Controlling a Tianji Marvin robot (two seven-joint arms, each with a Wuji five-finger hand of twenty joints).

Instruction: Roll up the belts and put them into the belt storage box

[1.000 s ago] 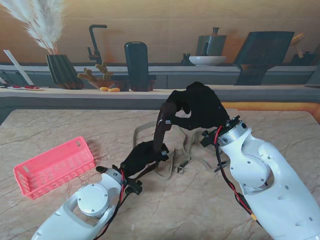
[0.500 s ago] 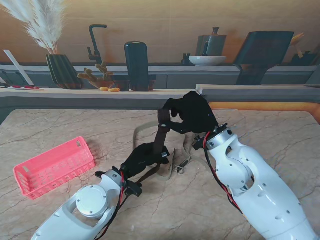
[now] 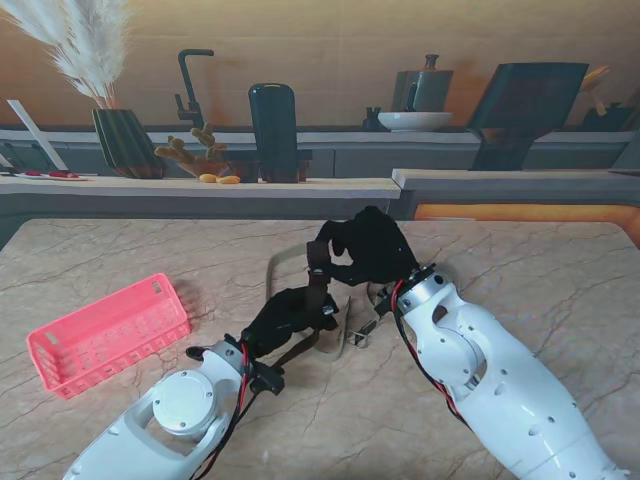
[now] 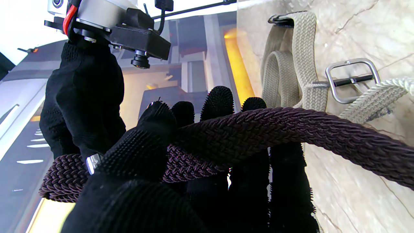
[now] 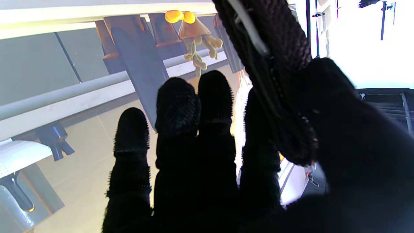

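A dark brown braided belt (image 3: pixel 318 278) runs from my left hand (image 3: pixel 285 313) up to my right hand (image 3: pixel 368 248) over the middle of the table. My left hand is part open, the dark belt (image 4: pixel 233 136) lying across its fingers. My right hand (image 5: pixel 307 136) pinches the belt's other end (image 5: pixel 275 64) between thumb and forefinger; the remaining fingers are straight. A beige braided belt (image 3: pixel 345 325) with a metal buckle (image 4: pixel 351 79) lies loose on the marble beneath both hands. The pink storage box (image 3: pixel 108 333) stands on the left, apart from both hands.
Behind the marble table (image 3: pixel 560 260) runs a counter with a dark vase (image 3: pixel 274 132), a ribbed planter (image 3: pixel 125 142), a faucet and a white bowl (image 3: pixel 414 121). The table's right half holds my right arm and part of the beige belt.
My right hand has come down and toward my left hand, shortening the raised stretch of dark belt. The left hand has stayed in place.
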